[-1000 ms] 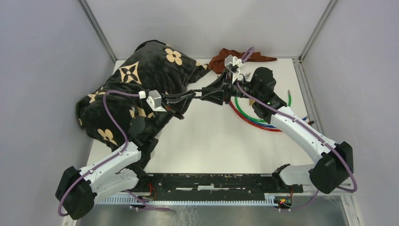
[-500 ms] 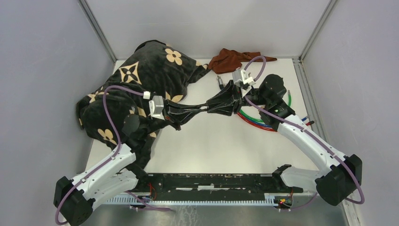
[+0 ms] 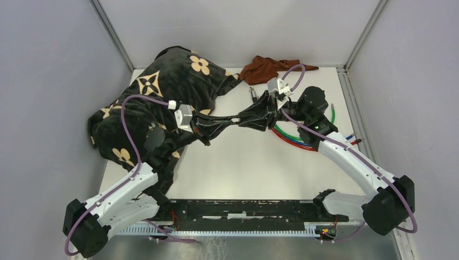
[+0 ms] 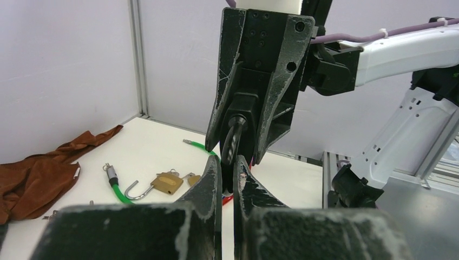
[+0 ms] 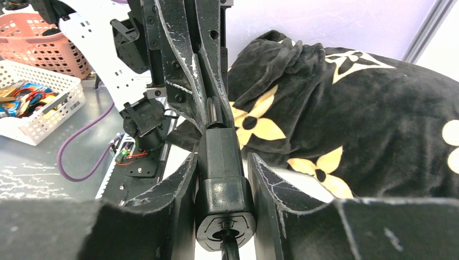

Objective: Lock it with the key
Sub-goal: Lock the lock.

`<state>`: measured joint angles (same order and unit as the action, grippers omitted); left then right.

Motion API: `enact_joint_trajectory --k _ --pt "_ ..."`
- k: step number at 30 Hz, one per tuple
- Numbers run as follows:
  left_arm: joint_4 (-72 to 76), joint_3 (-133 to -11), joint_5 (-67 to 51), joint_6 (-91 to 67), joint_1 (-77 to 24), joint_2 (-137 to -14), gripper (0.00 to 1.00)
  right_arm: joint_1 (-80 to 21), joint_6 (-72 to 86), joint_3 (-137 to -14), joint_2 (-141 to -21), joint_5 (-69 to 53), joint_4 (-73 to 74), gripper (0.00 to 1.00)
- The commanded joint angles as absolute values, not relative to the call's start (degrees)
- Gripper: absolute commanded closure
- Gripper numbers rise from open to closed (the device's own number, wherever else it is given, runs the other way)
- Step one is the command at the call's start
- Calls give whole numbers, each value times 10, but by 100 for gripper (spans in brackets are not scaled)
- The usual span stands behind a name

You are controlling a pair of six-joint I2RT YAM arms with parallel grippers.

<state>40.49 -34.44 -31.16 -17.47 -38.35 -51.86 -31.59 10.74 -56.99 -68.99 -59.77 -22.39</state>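
My right gripper [image 5: 223, 160] is shut on a black cylindrical lock body [image 5: 221, 179], with a dark cable leaving its near end. My left gripper [image 4: 234, 165] faces it tip to tip and is shut on a black twisted cable that runs into the lock body [image 4: 243, 105]. In the top view the left gripper [image 3: 233, 119] and the right gripper [image 3: 244, 117] meet above the middle of the table, left of the coiled red, green and blue cables [image 3: 292, 136].
A black blanket with beige flowers [image 3: 168, 86] covers the table's back left. A brown cloth [image 3: 265, 67] lies at the back. An open brass padlock with keys [image 4: 166, 182] and a green cable end [image 4: 115, 187] lie on the table. Baskets [image 5: 38, 103] stand off the table.
Both grippers, joined at the lock and its cable, have moved nearer and slightly right from the back of the table. In the last half second they barely shifted.
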Motion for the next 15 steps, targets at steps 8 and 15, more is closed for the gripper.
enact_joint_trajectory --k 8,15 --pt "323 -351 -492 -254 -492 -610 98 -367 33 -653 -732 -451 -261 100" --pt "317 -374 -522 -228 -512 -621 98 -369 27 -665 -756 -453 -256 100"
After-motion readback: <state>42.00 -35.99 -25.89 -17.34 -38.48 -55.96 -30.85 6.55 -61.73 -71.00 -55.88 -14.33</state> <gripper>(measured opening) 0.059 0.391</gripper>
